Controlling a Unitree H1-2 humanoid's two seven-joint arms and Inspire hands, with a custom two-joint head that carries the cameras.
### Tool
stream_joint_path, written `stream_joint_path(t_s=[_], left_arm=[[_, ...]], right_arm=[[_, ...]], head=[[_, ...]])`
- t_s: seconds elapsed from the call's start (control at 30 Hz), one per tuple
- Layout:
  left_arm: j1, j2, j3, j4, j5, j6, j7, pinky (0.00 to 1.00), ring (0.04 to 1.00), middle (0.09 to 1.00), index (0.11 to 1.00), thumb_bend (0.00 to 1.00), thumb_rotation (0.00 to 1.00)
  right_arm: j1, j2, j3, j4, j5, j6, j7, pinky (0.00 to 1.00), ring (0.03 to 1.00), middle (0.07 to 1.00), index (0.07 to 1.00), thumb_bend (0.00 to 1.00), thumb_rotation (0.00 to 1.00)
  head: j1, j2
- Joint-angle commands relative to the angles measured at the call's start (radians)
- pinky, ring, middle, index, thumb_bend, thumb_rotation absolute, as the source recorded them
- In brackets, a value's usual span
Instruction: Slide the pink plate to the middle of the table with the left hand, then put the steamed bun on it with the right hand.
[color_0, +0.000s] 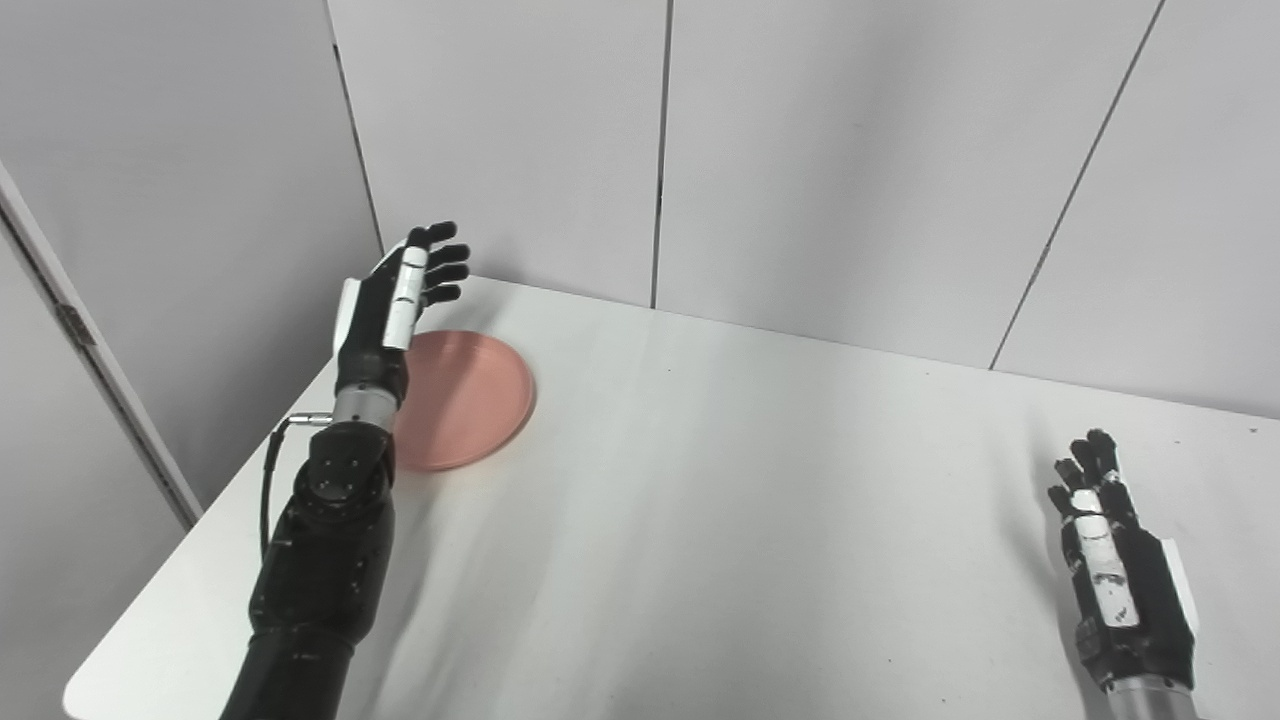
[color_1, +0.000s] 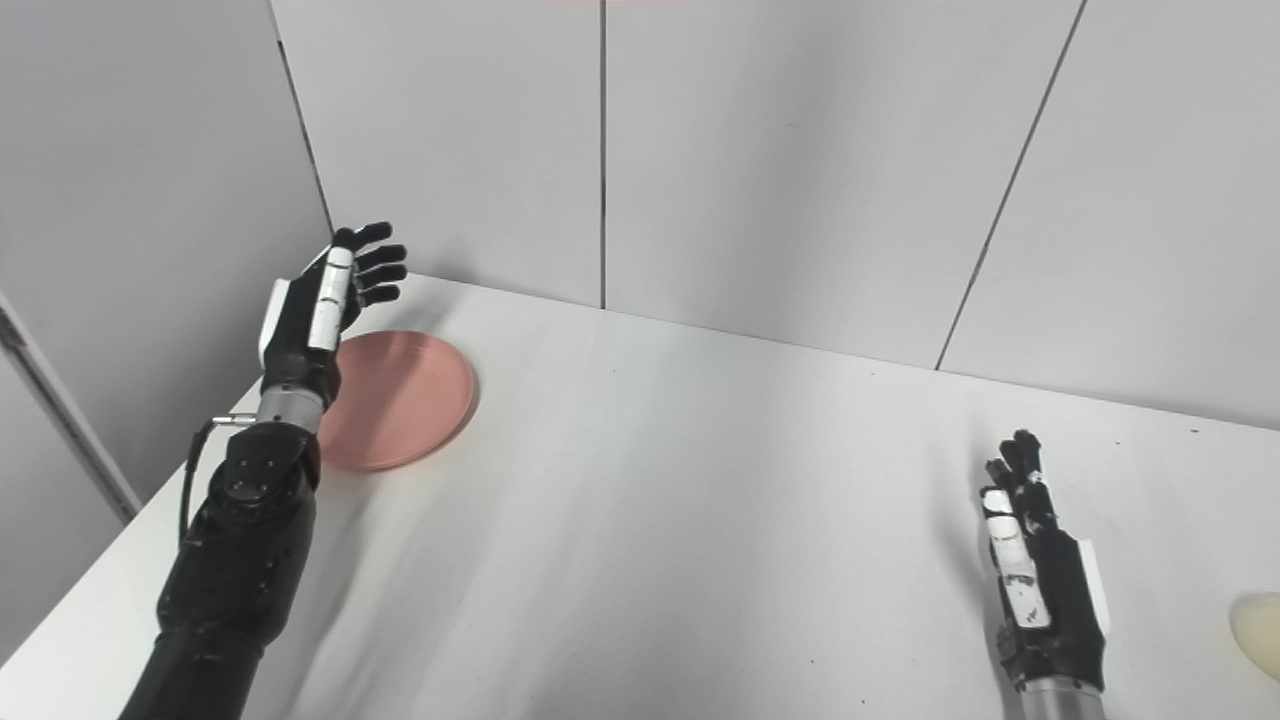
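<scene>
Hovering left hand (color_0: 398, 300), fingers spread, above pink plate (color_0: 470, 400)

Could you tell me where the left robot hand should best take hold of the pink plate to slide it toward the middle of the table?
Probably at the outer, wall-side rim of the pink plate. It lies flat and shallow, so there is little to grip; fingers set on the rim can push or drag it. The left robot hand, open, is above that edge. The table ahead looks smooth.

lab | white table (color_0: 760, 520) | grey panel walls (color_0: 850, 150) (bare)
</scene>
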Motion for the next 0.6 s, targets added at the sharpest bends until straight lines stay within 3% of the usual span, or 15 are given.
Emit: stream_joint_path(t_s=[0.0,0.3,0.57], left_arm=[[-0.042,0.042,0.013,-0.008,-0.012,-0.051,-0.001,0.70,0.722,0.732,0.729,0.60,1.00],[-0.047,0.093,0.062,0.075,-0.032,-0.045,0.009,0.75,0.754,0.749,0.749,0.61,1.00],[-0.048,0.106,0.080,0.133,-0.049,-0.074,0.024,0.77,0.772,0.767,0.758,0.64,1.00]], right_arm=[[0.001,0.003,-0.003,-0.006,0.009,-0.008,0.002,1.00,1.000,1.000,1.000,0.39,0.77],[-0.001,0.003,-0.005,-0.006,0.008,-0.004,0.000,1.00,1.000,1.000,1.000,0.39,0.78],[-0.004,0.000,-0.007,-0.004,0.020,-0.002,0.008,1.00,1.000,1.000,1.000,0.38,0.79]], head=[[0.001,0.000],[0.009,-0.004],[0.016,-0.005]])
